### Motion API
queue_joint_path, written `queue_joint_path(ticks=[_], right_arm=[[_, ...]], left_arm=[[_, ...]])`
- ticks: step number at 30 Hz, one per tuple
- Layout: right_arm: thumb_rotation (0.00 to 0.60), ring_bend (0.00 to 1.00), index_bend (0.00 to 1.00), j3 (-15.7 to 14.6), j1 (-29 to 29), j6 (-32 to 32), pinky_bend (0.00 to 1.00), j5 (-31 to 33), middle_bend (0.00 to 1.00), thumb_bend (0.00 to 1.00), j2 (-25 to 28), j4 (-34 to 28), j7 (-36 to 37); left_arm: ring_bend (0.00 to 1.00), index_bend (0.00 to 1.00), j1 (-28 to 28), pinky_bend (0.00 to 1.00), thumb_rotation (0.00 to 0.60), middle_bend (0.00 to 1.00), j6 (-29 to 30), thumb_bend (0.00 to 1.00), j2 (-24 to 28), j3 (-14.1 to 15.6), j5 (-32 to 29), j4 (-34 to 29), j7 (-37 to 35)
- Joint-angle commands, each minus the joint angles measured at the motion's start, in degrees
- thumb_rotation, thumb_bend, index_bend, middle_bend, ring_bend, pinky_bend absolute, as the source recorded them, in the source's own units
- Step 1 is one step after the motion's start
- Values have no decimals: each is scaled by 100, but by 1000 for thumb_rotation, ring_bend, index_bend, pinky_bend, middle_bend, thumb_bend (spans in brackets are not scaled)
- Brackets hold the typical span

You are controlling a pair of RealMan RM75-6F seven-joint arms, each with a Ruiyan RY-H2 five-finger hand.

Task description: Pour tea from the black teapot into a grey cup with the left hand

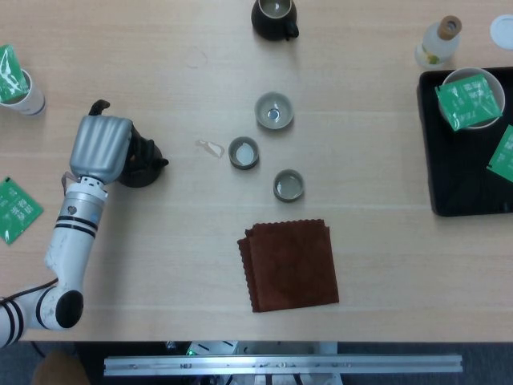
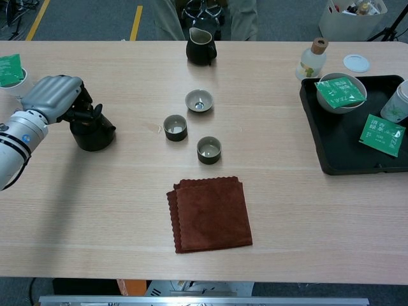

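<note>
My left hand (image 1: 102, 147) (image 2: 54, 99) grips the black teapot (image 1: 143, 164) (image 2: 93, 133) from the side at the table's left side; the pot is upright and appears to sit on the wood, spout pointing right. Three grey cups stand in the middle: one nearest the pot (image 1: 244, 152) (image 2: 174, 127), a wider one behind it (image 1: 274, 111) (image 2: 199, 101), and one toward the front right (image 1: 288, 185) (image 2: 208, 150). A small wet patch (image 1: 210, 147) lies left of the nearest cup. My right hand is out of both views.
A brown cloth (image 1: 290, 263) lies at front centre. A black pitcher (image 1: 275, 18) stands at the back. A black tray (image 1: 449, 204) with a bowl and green packets is at right, a bottle (image 1: 439, 42) beside it. A paper cup (image 1: 18, 83) and green packet (image 1: 14, 209) sit far left.
</note>
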Motion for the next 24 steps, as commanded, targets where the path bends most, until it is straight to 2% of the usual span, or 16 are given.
queue_joint_path(ticks=[1, 7, 10, 13, 20, 24], right_arm=[[600, 180, 223, -1, 0, -1, 235, 3, 309, 73, 2, -9, -10], [600, 180, 223, -2, 5, -2, 235, 4, 309, 72, 1, -29, -37], [600, 180, 223, 0, 4, 2, 235, 8, 309, 72, 9, -38, -46], [600, 180, 223, 0, 4, 2, 235, 12, 309, 72, 16, -48, -54], [600, 180, 223, -1, 4, 0, 234, 18, 309, 72, 7, -41, -47], [600, 180, 223, 5, 7, 11, 234, 10, 309, 73, 5, -33, -31]], left_arm=[[897, 952, 59, 196, 343, 1000, -65, 462, -82, 4, 57, 160, -81], [880, 936, 102, 196, 347, 1000, -216, 462, -111, -10, 10, 219, -19], [847, 908, 107, 196, 330, 1000, -281, 462, -96, -21, -20, 200, 76], [775, 863, 114, 196, 264, 965, -263, 462, -78, -47, 8, 171, 145], [693, 797, 128, 196, 120, 872, -226, 458, 17, -95, 50, 11, 350], [602, 724, 112, 196, 48, 785, -270, 457, 123, -112, -59, -191, 624]])
